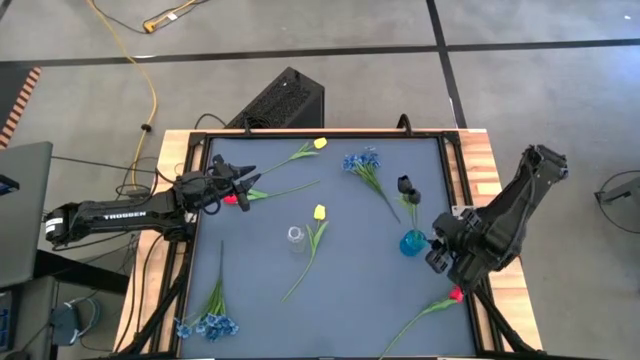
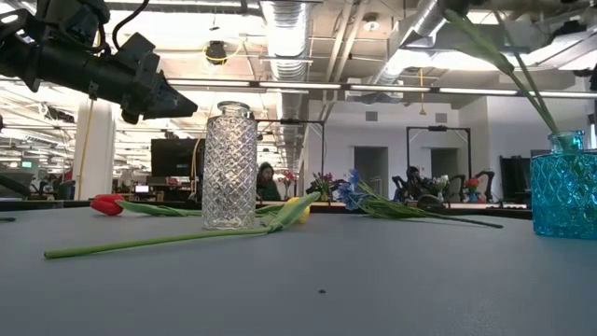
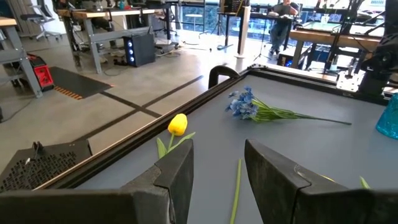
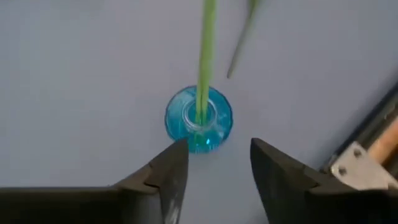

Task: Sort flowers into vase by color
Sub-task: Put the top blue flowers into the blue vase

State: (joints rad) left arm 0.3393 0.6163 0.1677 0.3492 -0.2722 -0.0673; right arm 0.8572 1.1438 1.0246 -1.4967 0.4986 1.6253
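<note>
My left gripper (image 1: 250,183) (image 3: 217,177) is open and hovers above a red tulip (image 1: 232,199) (image 2: 105,204) lying near the table's left edge; the tulip's green stem (image 3: 236,186) shows between the fingers, untouched. My right gripper (image 1: 438,247) (image 4: 217,168) is open too, just right of and above the blue vase (image 1: 412,242) (image 4: 199,118), which holds two dark-headed flowers (image 1: 405,185). A clear glass vase (image 1: 296,237) (image 2: 229,166) stands mid-table. Two yellow tulips (image 1: 320,143) (image 1: 319,212), two blue bunches (image 1: 362,160) (image 1: 205,323) and another red tulip (image 1: 455,294) lie flat on the table.
The table has a raised black frame (image 1: 320,133) round the grey mat. A black box (image 1: 280,100) sits on the floor beyond the far edge. A yellow tulip's stem lies between the clear vase and the near edge. People and desks show in the room beyond the table.
</note>
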